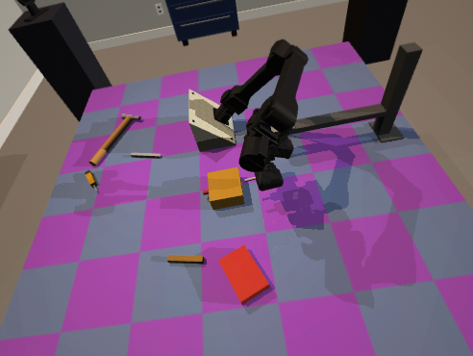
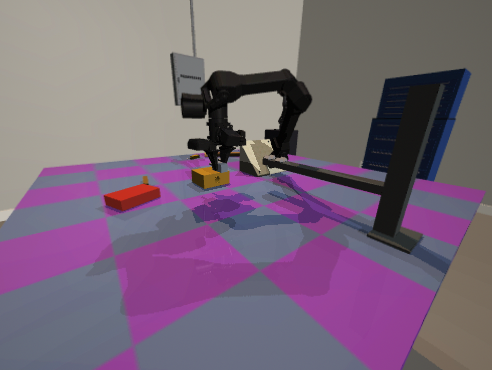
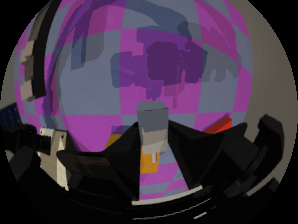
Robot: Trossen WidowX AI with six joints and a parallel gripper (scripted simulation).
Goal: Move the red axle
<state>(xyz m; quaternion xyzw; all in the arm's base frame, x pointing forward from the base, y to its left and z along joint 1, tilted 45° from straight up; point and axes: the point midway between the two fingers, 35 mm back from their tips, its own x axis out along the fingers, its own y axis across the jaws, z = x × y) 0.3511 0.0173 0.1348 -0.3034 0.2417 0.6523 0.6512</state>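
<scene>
The orange block (image 1: 225, 185) (image 2: 202, 177) (image 3: 145, 164), apparently the beam, stands on the table. A short red axle end (image 1: 206, 191) sticks out of its left side in the top view. My gripper (image 1: 263, 173) (image 2: 220, 164) (image 3: 150, 123) is shut on a grey block with a thin pale pin (image 1: 250, 179) (image 3: 154, 157), on the beam's other side. The pin points at the beam; whether its tip is inside is unclear. The dark bracket (image 1: 399, 87) (image 2: 410, 165) (image 3: 43, 45) has a long arm.
A beige wedge (image 1: 204, 108) (image 2: 250, 159) (image 3: 60, 150) stands by the arm's base. A red slab (image 1: 244, 274) (image 2: 132, 196) (image 3: 220, 125) and a wooden bar (image 1: 186, 259) (image 2: 145, 180) lie nearby. A hammer (image 1: 112, 139), a silver bar (image 1: 146, 155) and a small yellow tool (image 1: 90, 179) lie farther left.
</scene>
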